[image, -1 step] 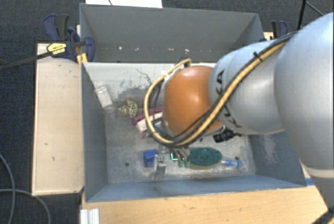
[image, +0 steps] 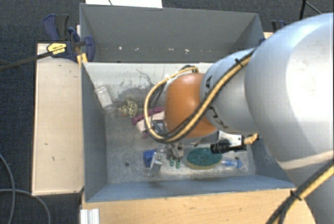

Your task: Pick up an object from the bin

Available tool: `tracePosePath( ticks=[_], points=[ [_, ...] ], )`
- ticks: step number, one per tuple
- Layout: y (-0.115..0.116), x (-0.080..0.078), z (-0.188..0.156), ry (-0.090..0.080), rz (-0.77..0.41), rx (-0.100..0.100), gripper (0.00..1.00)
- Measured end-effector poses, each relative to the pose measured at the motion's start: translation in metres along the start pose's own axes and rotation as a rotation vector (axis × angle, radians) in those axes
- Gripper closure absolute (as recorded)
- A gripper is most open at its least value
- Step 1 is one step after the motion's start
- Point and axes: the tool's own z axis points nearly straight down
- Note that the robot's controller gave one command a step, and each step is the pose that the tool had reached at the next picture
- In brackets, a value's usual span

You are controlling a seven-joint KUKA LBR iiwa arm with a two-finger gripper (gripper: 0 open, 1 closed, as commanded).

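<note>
end effector (image: 175, 158) grip: cannot tell | 1 teal disc (image: 204, 158) | 1 blue piece (image: 151, 159) | 1 clear cup (image: 103, 96)

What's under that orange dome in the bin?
A pink thing pokes out left of the orange cover, the gripper below it beside a teal disc. Anything else beneath is hidden.

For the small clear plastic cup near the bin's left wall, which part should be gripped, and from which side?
The small clear plastic cup seems to lie tilted close to the grey metal bin's left wall. Probably grip across its round body from above, closing on its near and far sides, since the wall crowds its left side.
</note>
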Motion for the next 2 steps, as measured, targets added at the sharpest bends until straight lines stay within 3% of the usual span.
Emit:
tracePosePath(
  ticks=[1, 2],
  points=[
    [0.001, -0.001, -0.002, -0.003, 0.005, -0.003, 1.0],
    [0.062, 0.006, -0.289, -0.014, -0.027, -0.01, 1.0]
  ],
)
